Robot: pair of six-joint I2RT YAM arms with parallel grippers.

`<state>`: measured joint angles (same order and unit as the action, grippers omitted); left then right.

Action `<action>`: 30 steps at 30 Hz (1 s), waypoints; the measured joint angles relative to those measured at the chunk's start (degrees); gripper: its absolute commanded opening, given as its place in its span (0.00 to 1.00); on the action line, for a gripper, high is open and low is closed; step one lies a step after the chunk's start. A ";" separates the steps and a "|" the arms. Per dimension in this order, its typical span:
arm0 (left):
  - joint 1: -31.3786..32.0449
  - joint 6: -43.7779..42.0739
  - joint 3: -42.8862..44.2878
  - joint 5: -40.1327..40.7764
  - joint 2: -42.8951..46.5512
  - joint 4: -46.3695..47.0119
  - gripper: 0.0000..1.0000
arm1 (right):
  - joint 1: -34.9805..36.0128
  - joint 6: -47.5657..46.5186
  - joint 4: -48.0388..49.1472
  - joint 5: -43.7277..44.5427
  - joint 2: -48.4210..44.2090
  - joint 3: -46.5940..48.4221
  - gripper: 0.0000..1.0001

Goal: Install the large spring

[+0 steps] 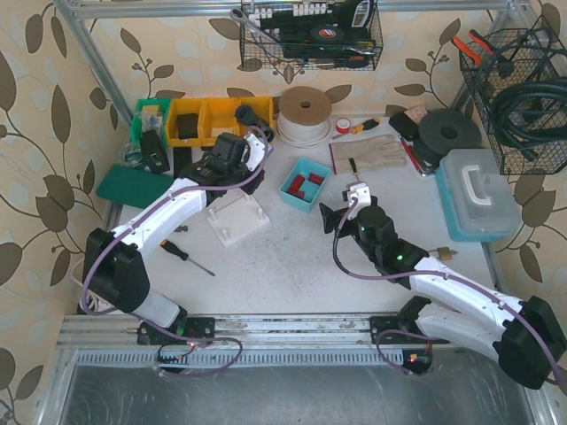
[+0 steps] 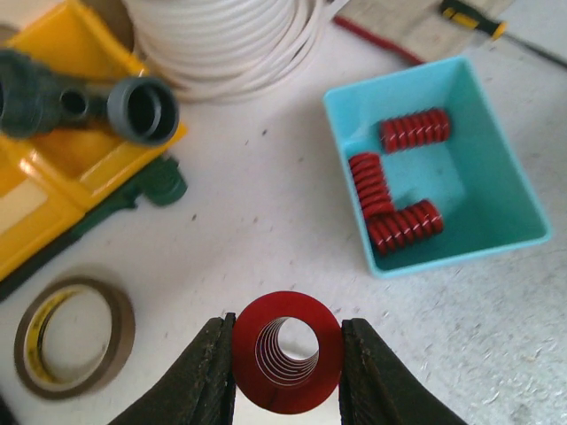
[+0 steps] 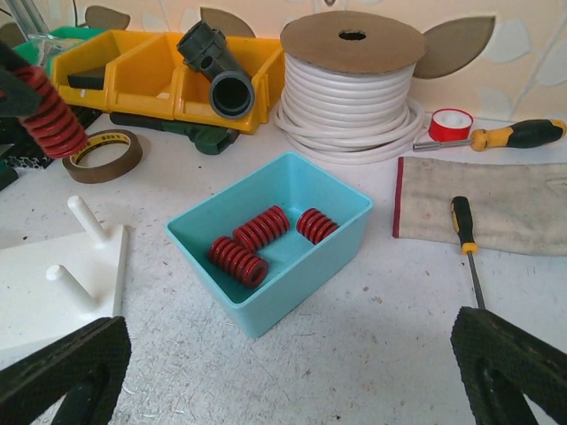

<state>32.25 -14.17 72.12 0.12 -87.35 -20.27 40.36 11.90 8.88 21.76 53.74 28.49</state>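
My left gripper is shut on a large red spring, seen end-on between its black fingers. In the right wrist view that spring hangs at the upper left, above the white base with its upright pegs. In the top view the left gripper is just behind the white base. A teal bin holds three more red springs. My right gripper is open and empty, in front of the bin.
A white cable spool and yellow bins stand at the back. A tape roll lies left of the left gripper. A cloth with a screwdriver lies right of the bin. A blue box with a whitish lid stands at the right.
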 measured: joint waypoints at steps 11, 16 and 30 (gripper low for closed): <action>-6.82 12.57 -10.49 12.90 10.05 -6.67 0.00 | 0.00 0.04 0.00 0.00 0.39 0.00 0.97; -8.11 16.92 -15.26 16.37 15.50 -8.15 0.00 | 0.00 0.07 0.00 0.00 0.42 0.00 0.97; -9.81 23.52 -17.14 16.65 15.41 -8.50 0.00 | 0.00 0.07 0.04 -0.20 0.76 0.00 0.97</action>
<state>22.44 9.34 54.98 16.78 -71.94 -28.77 40.36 11.97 8.93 21.56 54.50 28.49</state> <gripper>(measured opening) 0.314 0.969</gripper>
